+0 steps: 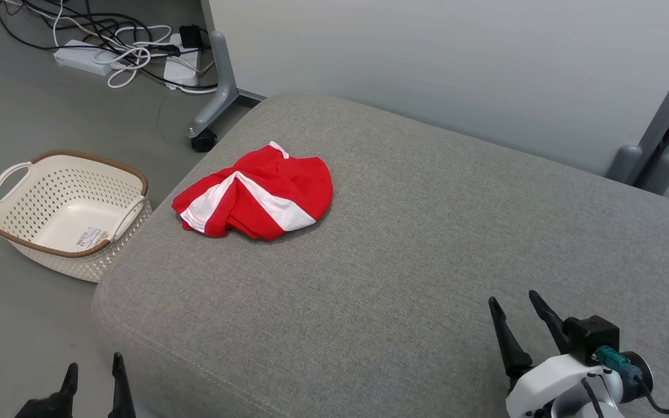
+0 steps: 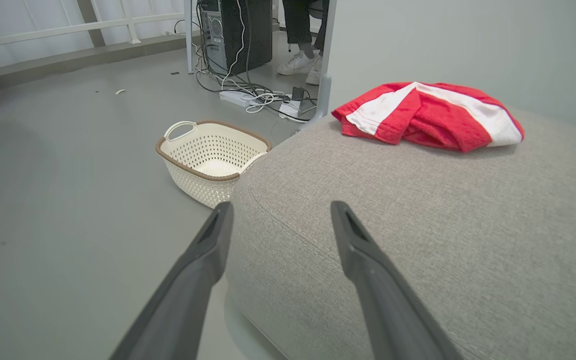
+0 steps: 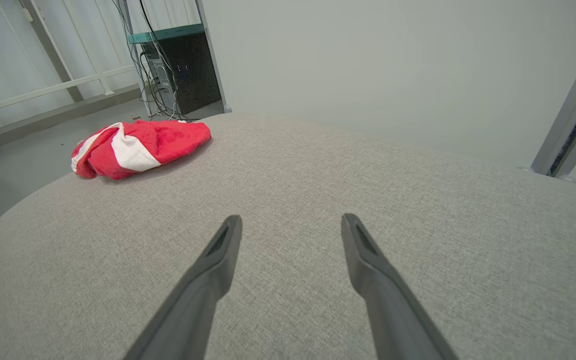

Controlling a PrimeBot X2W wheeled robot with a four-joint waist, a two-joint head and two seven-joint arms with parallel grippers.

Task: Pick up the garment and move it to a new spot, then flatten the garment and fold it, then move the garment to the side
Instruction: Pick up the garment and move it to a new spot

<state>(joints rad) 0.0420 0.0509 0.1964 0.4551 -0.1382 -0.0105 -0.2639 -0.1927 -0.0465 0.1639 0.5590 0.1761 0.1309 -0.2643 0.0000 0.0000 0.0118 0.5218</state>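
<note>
Grey upholstered cushion (image 1: 427, 244) bearing the crumpled red-and-white garment (image 1: 256, 197), well ahead of our left fingers (image 2: 200, 265) and right fingers (image 3: 370, 270), both pairs spread open and empty; we judge it light and limp, best pinched at a raised fold.

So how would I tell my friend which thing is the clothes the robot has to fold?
Start at the big grey cushioned seat and look toward its far left part, by the side where the basket stands on the floor. A crumpled garment lies there on top. It is bright red with wide white stripes, unlike the cream, brown-rimmed basket.
</note>
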